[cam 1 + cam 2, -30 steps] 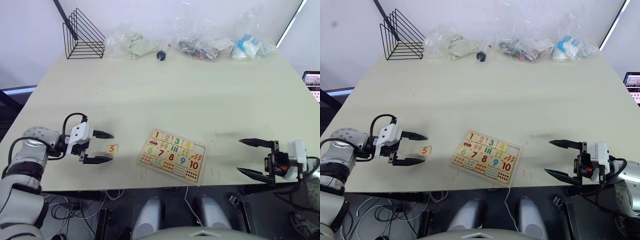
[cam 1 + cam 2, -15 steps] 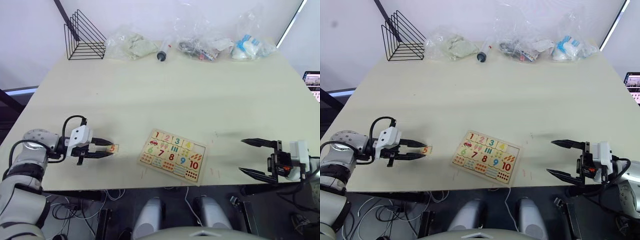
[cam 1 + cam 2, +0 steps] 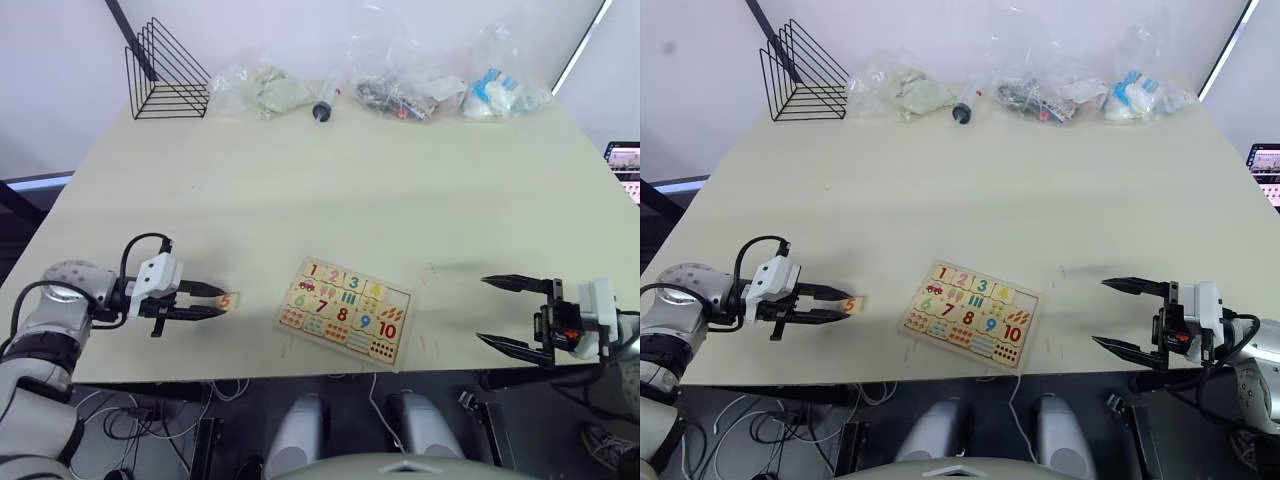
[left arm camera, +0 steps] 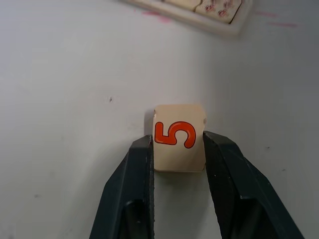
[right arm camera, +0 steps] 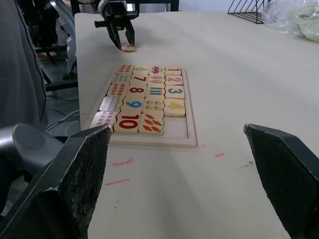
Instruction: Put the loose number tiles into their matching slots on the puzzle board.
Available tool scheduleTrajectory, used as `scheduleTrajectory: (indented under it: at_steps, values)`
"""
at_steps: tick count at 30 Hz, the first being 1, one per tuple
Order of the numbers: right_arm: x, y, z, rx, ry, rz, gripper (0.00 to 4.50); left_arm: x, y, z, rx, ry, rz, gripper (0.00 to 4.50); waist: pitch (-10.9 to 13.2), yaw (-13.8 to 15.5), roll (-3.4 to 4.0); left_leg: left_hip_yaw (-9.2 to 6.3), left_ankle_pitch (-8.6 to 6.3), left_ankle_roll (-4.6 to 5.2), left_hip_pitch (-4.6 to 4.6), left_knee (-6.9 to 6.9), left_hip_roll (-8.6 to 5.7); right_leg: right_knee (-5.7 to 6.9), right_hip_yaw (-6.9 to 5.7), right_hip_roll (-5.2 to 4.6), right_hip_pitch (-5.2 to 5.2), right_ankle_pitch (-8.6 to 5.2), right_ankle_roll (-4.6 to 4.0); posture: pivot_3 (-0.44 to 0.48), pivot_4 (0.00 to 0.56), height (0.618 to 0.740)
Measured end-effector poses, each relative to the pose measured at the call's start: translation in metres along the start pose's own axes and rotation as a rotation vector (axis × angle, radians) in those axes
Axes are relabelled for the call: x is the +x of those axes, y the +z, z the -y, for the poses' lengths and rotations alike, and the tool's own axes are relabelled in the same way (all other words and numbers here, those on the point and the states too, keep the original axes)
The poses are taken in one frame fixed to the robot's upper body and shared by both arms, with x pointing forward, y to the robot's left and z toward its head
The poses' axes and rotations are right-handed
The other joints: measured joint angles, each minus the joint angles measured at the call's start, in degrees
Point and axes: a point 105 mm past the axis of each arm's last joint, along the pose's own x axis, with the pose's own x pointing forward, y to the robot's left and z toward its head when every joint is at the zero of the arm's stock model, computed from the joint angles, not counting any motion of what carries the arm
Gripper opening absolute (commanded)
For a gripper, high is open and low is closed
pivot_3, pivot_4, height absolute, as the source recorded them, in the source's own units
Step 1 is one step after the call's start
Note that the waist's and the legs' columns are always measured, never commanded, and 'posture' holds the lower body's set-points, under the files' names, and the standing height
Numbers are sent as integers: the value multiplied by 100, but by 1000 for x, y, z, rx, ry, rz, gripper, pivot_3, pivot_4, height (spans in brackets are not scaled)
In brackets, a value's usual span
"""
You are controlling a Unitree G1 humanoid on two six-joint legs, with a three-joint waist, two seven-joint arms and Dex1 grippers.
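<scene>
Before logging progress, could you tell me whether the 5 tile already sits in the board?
No, the 5 tile lies on the table, clamped by the left gripper.

Your left gripper (image 3: 222, 301) is now clamping the 5 tile (image 4: 179, 137): a second ago its jaws were standing wide open on either side of the tile, half a second ago they were closing in on it, and now the wrist view is showing both black fingers (image 4: 141, 164) pressing against the tile's two sides. The left arm is still sitting at about the same height and place as it was a second ago, and the tile is lying slightly further to the robot's right of its first spot, between the fingertips.
</scene>
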Motion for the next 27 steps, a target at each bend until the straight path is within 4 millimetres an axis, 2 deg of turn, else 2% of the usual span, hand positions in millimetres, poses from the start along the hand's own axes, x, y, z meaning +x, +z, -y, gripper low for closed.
scheduleTrajectory:
  at_steps: [1, 4, 11, 14, 17, 20, 25, 27]
  values:
    - [0, 0, 0, 0, 0, 1, 4500, 0, 2, 0, 2, -1, 3, 949, 0, 0, 0, 0, 0, 0, 0, 0, 0, 0, 0, 0, 0, 0, 0, 0, 150, 740]
    - [2, -2, -1, 7, 0, 8, 4500, -1, 23, -5, 32, -29, 32, 949, 1, -3, 1, 4, 0, 0, 0, 0, -1, 0, 2, -1, 0, 0, 0, 0, 150, 740]
    - [1, -3, 1, 10, -35, 17, 4500, 14, 61, -11, 24, -122, 91, 949, 1, -10, 1, 3, 0, 0, 1, 0, -2, 0, 3, 4, 1, 0, 0, 0, 150, 740]
    - [-3, -7, -4, 30, -56, 11, 4500, 25, 75, -15, 25, -162, 82, 949, 1, -3, 1, 3, 0, 0, 0, 0, -4, 0, 4, 5, 1, 0, 1, 0, 150, 740]
    - [-4, -6, -7, 27, -65, 8, 4500, 34, 79, -19, 43, -180, 56, 949, 1, -5, 1, 2, 0, 0, -1, 0, -4, -1, 4, 6, 1, -1, 1, 0, 150, 740]
    - [-4, -6, -11, 27, -73, 9, 4500, 54, 94, -22, 119, -222, 36, 949, 2, 1, -1, 0, 0, 0, -5, 4, -4, -2, 4, 7, 1, 0, 1, 0, 150, 740]
    - [-4, -5, -14, 28, -87, 11, 4500, 66, 104, -27, 195, -226, -6, 949, 3, -36, -3, 2, 0, 0, -2, 2, -2, -2, 7, 10, 0, -1, 0, 0, 150, 740]
    - [-5, -6, -15, 33, -98, 9, 4500, 79, 113, -34, 252, -204, -24, 949, 4, 7, -5, -3, 1, 0, -7, 6, -5, -2, 4, 9, 1, 0, 1, 0, 150, 740]
